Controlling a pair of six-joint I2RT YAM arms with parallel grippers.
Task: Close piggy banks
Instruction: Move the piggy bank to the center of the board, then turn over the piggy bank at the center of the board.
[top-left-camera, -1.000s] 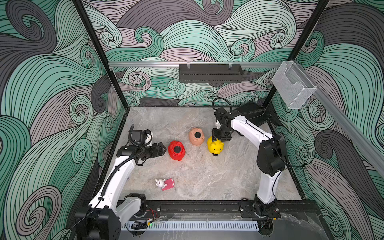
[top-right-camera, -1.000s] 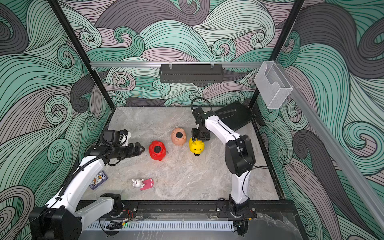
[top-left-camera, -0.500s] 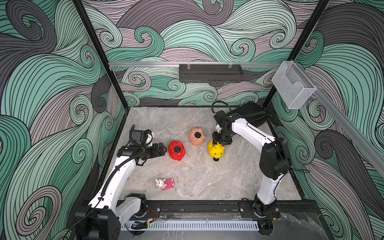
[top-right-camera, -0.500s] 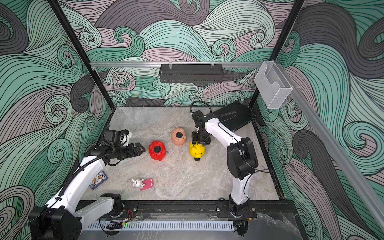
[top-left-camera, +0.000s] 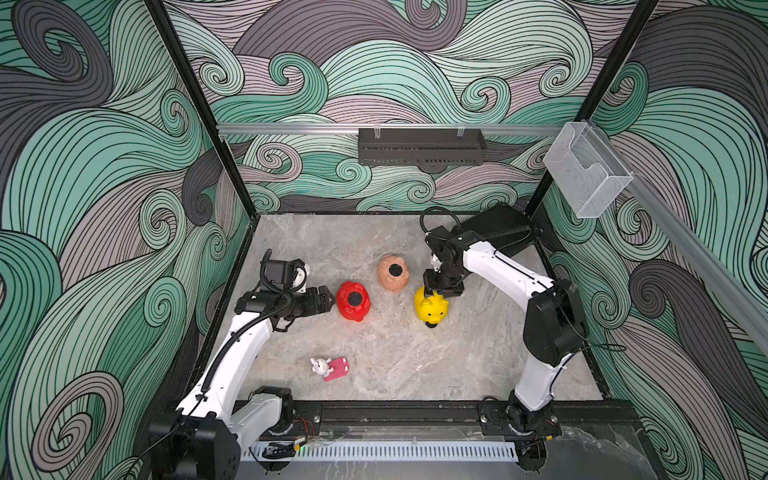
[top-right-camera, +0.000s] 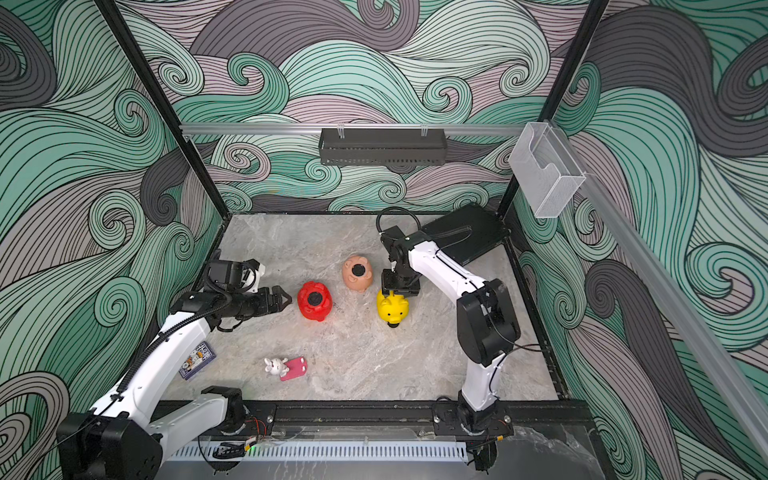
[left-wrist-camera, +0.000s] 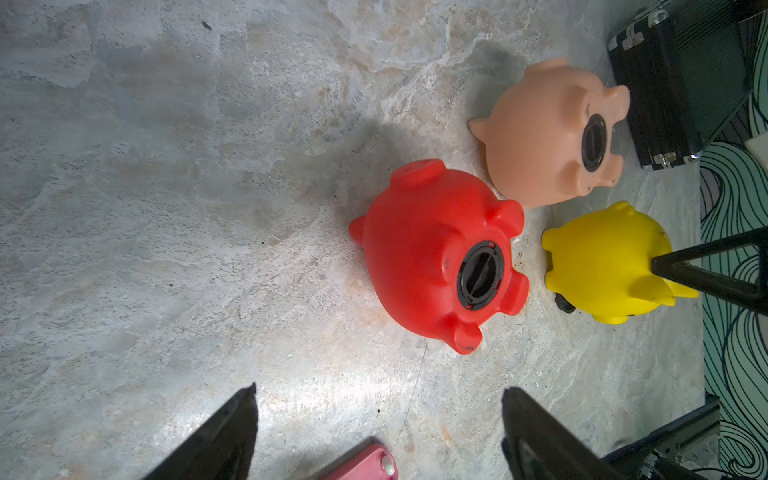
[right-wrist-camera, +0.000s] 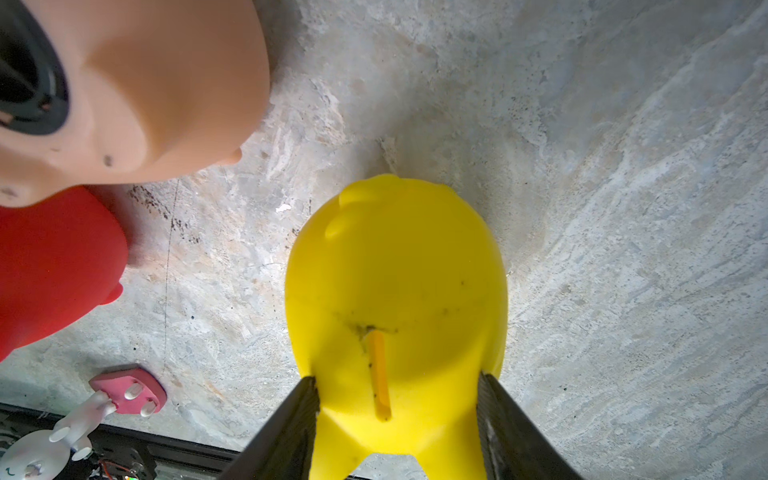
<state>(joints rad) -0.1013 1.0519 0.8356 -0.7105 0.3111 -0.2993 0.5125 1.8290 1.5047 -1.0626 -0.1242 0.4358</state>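
Three piggy banks sit mid-table. The red one (top-left-camera: 353, 301) (top-right-camera: 314, 300) (left-wrist-camera: 440, 257) lies belly up, a black plug in its round hole. Behind it the peach one (top-left-camera: 392, 273) (top-right-camera: 357, 273) (left-wrist-camera: 548, 133) also lies belly up with a black plug. My right gripper (top-left-camera: 442, 289) (top-right-camera: 399, 286) (right-wrist-camera: 397, 378) is shut on the head end of the yellow one (top-left-camera: 431, 308) (top-right-camera: 392, 307) (right-wrist-camera: 395, 270), whose coin slot faces the wrist camera. My left gripper (top-left-camera: 330, 300) (top-right-camera: 286, 300) (left-wrist-camera: 380, 388) is open and empty, just left of the red one.
A white bunny toy with a pink flat piece (top-left-camera: 330, 368) (top-right-camera: 286, 367) lies near the front. A black case (top-left-camera: 498, 226) occupies the back right corner. A card deck (top-right-camera: 198, 359) lies under the left arm. Patterned walls enclose the table.
The right gripper has carried the yellow piggy bank slightly toward the front edge. The left arm has stayed still.
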